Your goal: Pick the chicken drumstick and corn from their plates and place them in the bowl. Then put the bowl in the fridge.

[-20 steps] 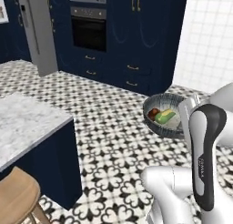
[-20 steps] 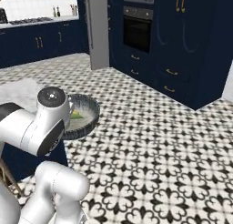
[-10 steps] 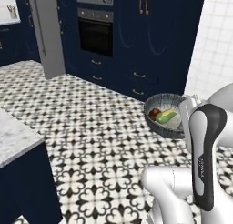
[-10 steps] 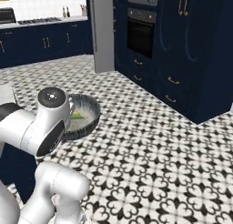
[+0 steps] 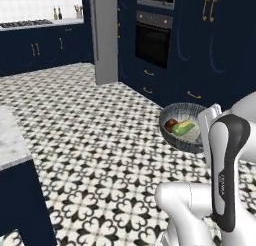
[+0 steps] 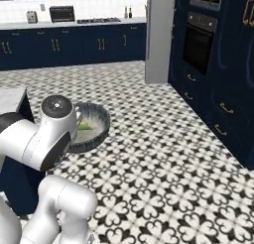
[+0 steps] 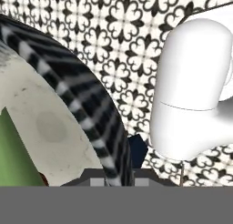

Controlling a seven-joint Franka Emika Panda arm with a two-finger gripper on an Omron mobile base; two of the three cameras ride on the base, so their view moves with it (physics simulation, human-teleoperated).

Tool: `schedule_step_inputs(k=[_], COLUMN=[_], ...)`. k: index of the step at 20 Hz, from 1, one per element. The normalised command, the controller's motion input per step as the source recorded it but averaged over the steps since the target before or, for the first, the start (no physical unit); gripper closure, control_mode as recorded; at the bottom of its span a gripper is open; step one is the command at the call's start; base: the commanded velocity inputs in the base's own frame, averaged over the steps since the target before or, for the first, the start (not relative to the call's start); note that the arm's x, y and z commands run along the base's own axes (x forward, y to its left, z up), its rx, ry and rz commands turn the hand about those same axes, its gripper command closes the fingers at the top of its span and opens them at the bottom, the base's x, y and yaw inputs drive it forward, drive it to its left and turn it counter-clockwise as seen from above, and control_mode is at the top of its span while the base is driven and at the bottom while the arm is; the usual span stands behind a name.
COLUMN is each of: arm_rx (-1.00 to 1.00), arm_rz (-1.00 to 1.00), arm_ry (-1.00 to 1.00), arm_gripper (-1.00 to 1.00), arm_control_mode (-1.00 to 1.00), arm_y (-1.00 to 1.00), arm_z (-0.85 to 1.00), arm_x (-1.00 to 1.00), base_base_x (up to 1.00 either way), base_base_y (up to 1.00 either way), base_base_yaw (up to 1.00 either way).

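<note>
1. Fridge [image 5: 106, 35]: tall grey, further right than 1 second back (base has turned).
2. Bowl [image 5: 186, 127]: carried above the floor, rigid, likely heavy when loaded; rim hold suits, keep level.
3. Gripper [image 7: 119, 175]: clenched on bowl rim.
4. Corn [image 5: 184, 127], chicken drumstick [image 5: 171, 124]: loose inside, may roll.

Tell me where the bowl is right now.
The bowl is carried at the arm's end above the patterned floor, right of centre in the left base view, holding the corn and chicken drumstick.
</note>
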Motion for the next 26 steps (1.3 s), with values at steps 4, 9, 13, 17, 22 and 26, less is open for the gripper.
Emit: schedule_step_inputs(k=[4, 9, 13, 17, 22, 26], arm_rx=[0.0, 0.0, 0.0, 0.0, 0.0, 0.0], arm_rz=[0.0, 0.0, 0.0, 0.0, 0.0, 0.0], arm_ry=[0.0, 0.0, 0.0, 0.0, 0.0, 0.0], arm_gripper=[1.0, 1.0, 1.0, 1.0, 1.0, 1.0], arm_control_mode=[1.0, 1.0, 1.0, 1.0, 1.0, 1.0], arm_y=[0.0, 0.0, 0.0, 0.0, 0.0, 0.0], arm_z=[0.0, 0.0, 0.0, 0.0, 0.0, 0.0], arm_x=[0.0, 0.0, 0.0, 0.0, 0.0, 0.0], base_base_x=[0.9, 0.86, 1.0, 1.0, 1.0, 1.0], base_base_y=[-0.85, -0.96, -0.74, -0.16, 0.0, 0.0], base_base_yaw=[0.6, 0.57, 0.39, 0.05, -0.1, -0.07])
